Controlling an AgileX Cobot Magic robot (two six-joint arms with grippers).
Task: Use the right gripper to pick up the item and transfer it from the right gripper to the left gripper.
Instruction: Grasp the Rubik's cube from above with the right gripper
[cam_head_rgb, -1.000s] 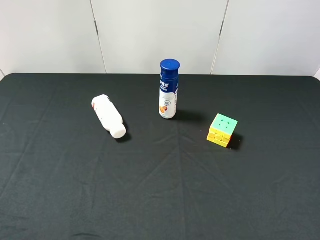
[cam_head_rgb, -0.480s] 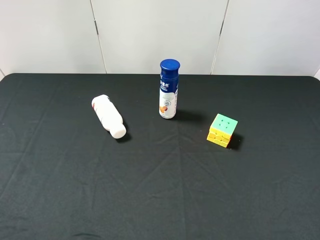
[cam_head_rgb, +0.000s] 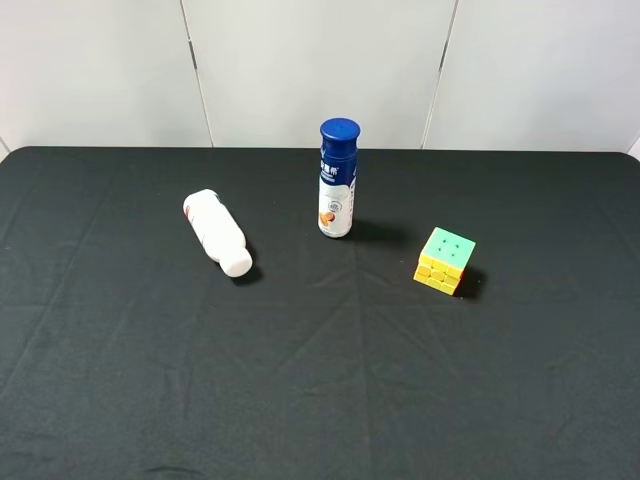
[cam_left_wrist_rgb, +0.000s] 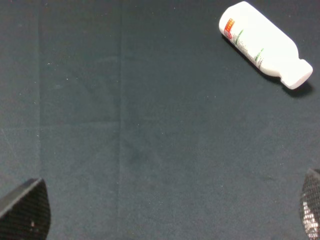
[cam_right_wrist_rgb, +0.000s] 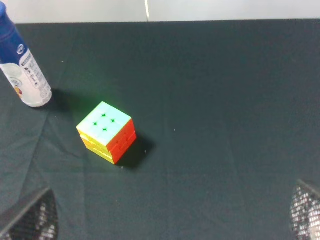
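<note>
Small plastic puzzle cube, green face up with yellow and red sides, sits on the black cloth-covered surface right of centre. It is at about 4 o'clock from the upright white bottle with blue cap, near it but not touching, and a white plastic bottle lies on its side at about 8 o'clock from that upright one. Left gripper fingers spread wide with nothing between them, above bare cloth, apart from the lying bottle; right gripper fingers spread wide too, empty, above the cloth and apart from the cube.
</note>
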